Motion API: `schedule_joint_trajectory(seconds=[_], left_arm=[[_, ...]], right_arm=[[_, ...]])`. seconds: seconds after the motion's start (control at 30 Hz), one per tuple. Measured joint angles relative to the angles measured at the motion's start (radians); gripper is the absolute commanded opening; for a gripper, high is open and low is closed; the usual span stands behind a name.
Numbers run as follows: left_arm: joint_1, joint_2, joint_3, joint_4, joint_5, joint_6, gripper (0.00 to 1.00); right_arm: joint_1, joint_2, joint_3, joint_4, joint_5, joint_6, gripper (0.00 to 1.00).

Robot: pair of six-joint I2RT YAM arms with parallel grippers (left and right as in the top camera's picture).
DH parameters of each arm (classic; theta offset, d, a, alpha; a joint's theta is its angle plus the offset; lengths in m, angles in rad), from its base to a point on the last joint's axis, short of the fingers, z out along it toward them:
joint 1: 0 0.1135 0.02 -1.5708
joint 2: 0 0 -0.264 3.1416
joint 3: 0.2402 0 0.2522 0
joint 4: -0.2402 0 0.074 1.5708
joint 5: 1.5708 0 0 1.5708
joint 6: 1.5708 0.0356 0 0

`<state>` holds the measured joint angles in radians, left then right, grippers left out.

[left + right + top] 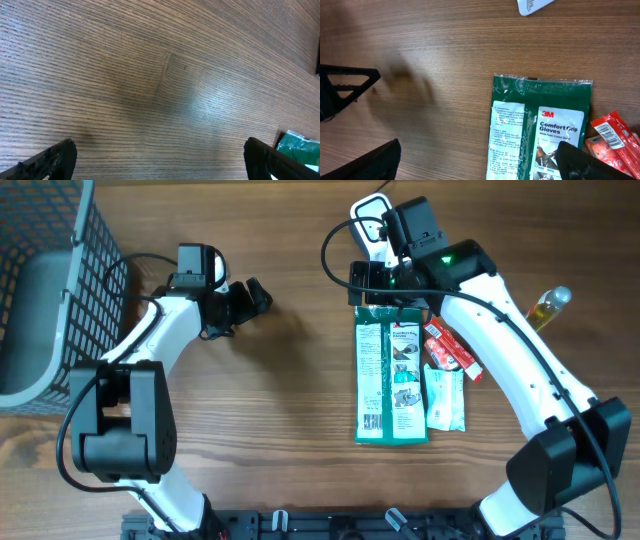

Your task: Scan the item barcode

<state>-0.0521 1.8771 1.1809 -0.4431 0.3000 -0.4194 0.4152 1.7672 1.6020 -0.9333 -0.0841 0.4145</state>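
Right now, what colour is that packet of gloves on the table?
Dark green with white panels. The glove packet shows best in the right wrist view.

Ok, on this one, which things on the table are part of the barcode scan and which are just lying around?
Part of the job:
- green glove pack, the nearest item to the right arm
- white device at the far edge, probably the scanner

Just lying about:
- red sachet
- pale packet
- bottle of yellow liquid
- wire basket
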Motion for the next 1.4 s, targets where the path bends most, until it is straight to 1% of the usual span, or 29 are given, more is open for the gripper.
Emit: schedule_joint_trajectory(seconds=[0.33,0.47,0.57,0.63,0.7,0.77,0.87,1.0,1.13,1.27,1.4], left_arm=[[0.000,-0.007,0.000,-0.001,0.000,0.000,1.00],[0.000,-0.075,-0.004,-0.002,0.000,0.000,1.00],[0.000,-0.263,-0.006,-0.002,-0.002,0.001,1.00],[0.000,-0.422,-0.006,-0.001,-0.039,0.021,1.00],[0.000,-0.593,-0.005,-0.015,-0.115,0.041,1.00],[0.001,-0.750,-0.005,-0.059,-0.166,0.048,1.00],[0.001,-0.932,-0.005,-0.101,-0.217,0.056,1.00],[0.001,-1.100,-0.005,-0.183,-0.251,0.060,1.00],[0.001,-1.213,-0.011,-0.275,-0.258,0.060,1.00],[0.001,-1.400,-0.074,-0.288,-0.270,0.060,1.00],[0.001,-1.530,-0.155,-0.291,-0.274,0.060,1.00]], right_arm=[[0.000,0.000,0.000,0.000,0.000,0.000,1.00],[0.000,0.000,0.000,0.000,0.000,0.000,1.00],[0.000,0.000,0.000,0.000,0.000,0.000,1.00],[0.000,0.000,0.000,0.000,0.000,0.000,1.00],[0.000,0.000,0.000,0.002,0.001,0.000,1.00],[0.000,0.000,0.000,0.003,0.002,0.000,1.00],[0.000,0.000,0.000,0.004,0.002,0.000,1.00],[0.000,0.000,0.000,0.004,0.002,0.000,1.00],[0.000,0.000,0.000,0.005,0.002,0.000,1.00],[0.000,0.000,0.000,0.003,0.002,0.000,1.00],[0.000,0.000,0.000,0.004,0.003,0.000,1.00]])
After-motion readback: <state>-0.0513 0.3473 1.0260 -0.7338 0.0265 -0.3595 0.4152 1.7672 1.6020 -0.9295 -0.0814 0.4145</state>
